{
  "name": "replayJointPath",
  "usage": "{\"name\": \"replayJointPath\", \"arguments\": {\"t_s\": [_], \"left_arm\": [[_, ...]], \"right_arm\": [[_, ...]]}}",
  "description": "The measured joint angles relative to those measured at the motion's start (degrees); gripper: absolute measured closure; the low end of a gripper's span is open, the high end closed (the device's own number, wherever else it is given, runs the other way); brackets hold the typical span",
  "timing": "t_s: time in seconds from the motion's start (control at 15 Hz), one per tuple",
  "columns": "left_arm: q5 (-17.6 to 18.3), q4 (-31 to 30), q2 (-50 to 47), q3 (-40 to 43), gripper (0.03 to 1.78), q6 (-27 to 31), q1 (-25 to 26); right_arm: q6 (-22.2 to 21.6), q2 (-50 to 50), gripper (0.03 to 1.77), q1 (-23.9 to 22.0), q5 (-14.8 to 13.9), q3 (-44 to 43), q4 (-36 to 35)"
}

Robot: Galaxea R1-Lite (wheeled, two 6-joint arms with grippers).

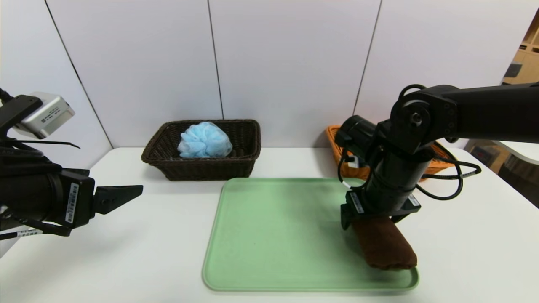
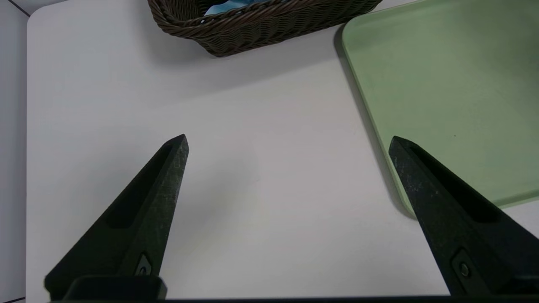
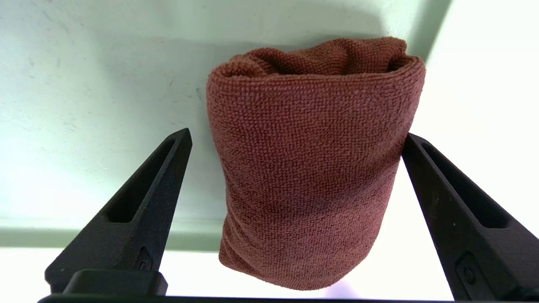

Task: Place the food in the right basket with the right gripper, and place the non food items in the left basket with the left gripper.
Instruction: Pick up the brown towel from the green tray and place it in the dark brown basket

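1. While your right gripper (image 3: 294,139) is hanging over the brown rolled towel (image 1: 385,246), its jaws are standing wide either side of the roll, one finger just beside it, nothing gripped.
2. You're seeing the towel lying on the green tray (image 1: 273,235), at the right near corner, partly over the rim.
3. Your left gripper (image 2: 288,143) is sitting spread and empty over the table (image 2: 252,176), left of the tray.
4. You've got a blue bath puff (image 1: 204,140) sitting in the dark basket (image 1: 236,162); orange basket (image 1: 349,168) is showing behind the right arm.
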State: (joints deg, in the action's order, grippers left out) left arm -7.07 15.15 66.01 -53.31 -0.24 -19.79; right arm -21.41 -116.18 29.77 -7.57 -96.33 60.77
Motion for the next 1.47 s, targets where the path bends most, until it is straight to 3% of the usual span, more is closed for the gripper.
{"name": "replayJointPath", "arguments": {"t_s": [1.0,1.27,1.47], "left_arm": [[-0.09,0.0,0.11,0.01,0.12,-0.06,0.11],[-0.09,0.0,0.05,0.04,0.12,-0.06,0.09],[-0.06,0.0,-0.11,0.04,0.12,-0.2,0.11]], "right_arm": [[-1.5,-1.94,0.12,0.41,0.72,0.05,0.06],[-1.72,-1.82,0.77,0.33,0.68,0.05,0.15],[-1.77,-1.71,1.05,0.33,0.71,0.17,0.39]]}}
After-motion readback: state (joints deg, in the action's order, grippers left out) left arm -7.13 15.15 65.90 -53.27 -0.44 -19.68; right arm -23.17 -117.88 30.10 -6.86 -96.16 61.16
